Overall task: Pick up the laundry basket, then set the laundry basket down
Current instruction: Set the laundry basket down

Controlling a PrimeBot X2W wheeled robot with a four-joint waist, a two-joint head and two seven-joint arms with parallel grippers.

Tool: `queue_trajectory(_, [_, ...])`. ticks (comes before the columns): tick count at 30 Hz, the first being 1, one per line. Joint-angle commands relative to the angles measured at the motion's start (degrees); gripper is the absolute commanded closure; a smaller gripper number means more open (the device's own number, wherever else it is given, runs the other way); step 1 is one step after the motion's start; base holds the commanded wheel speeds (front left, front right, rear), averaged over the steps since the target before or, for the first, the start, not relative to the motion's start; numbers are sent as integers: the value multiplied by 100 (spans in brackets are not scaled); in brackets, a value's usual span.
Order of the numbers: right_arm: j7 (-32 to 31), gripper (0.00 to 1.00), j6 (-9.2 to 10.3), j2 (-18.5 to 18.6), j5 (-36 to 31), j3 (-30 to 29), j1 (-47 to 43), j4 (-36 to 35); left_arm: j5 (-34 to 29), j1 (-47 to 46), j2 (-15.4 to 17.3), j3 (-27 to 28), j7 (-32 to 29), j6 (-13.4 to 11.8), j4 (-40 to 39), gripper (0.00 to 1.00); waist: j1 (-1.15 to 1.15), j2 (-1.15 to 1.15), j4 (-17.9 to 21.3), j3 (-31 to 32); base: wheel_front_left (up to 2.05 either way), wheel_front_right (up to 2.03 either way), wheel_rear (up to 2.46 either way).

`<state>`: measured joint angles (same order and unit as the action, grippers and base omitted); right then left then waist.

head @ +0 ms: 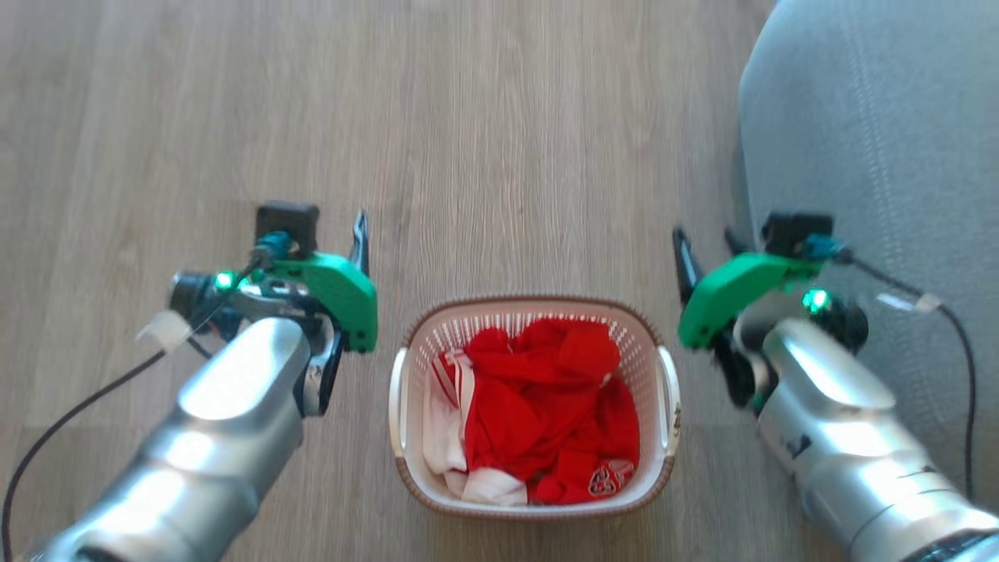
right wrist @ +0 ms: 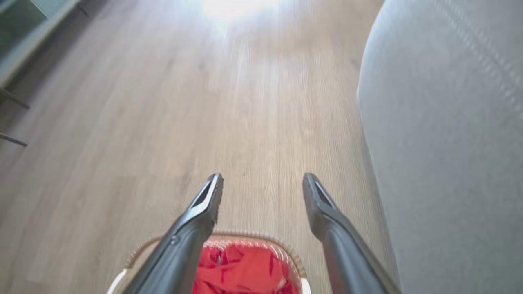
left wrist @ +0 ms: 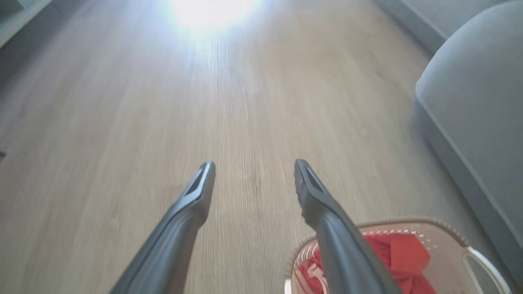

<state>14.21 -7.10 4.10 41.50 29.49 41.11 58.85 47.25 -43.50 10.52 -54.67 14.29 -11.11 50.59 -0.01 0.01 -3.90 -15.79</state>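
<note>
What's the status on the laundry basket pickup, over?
Left pincer open, right pincer open, both empty. Laundry basket on floor between them, not gripped. Grey couch close beside right pincer.

Laundry basket (left wrist: 408, 219) is cut off by the bottom edge in the left wrist view and partly hidden behind one finger (left wrist: 339, 245) of the left gripper (left wrist: 254, 167). Same in the right wrist view, behind a finger of the right gripper (right wrist: 262, 179). Basket bottom is hidden under the clothes (head: 546, 406). The emblem (head: 605, 478) is too small to be read. Grey sofa (head: 882, 156) is cropped at top and right. Wood floor (left wrist: 122, 102) is blurred and washed out by glare at the top.
</note>
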Motion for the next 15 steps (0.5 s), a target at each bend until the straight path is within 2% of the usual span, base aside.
queue_trajectory(1, [75, 0, -39, -15, -250, -139, -64, -365, -254, 159, 259, 378, 69, -99, -358, 0, 1, -1, -7, 184, 0, 0, 0])
queue_trajectory(3, [76, 0, -39, 58, -968, -567, -279, -978, -743, 591, 375, 1026, 69, -217, -1134, 0, 1, -1, 1, 268, 0, 0, 0])
queue_trajectory(7, [77, 0, -39, -50, -2019, -1544, -1024, -2272, -1780, 1495, 326, 2265, 70, -141, -2656, 0, 1, -1, 5, 421, 0, 0, 0])
queue_trajectory(10, [78, 0, -39, -109, -2419, -1972, -1560, -3068, -2466, 2110, 116, 3041, 70, 94, -3508, 0, 1, -1, 0, 535, 0, 0, 0])
queue_trajectory(15, [78, 0, -39, -120, -2256, -2146, -2258, -4149, -3178, 2876, -359, 4022, 70, 676, -4301, 0, 1, -1, -20, 728, 0, 0, 0])
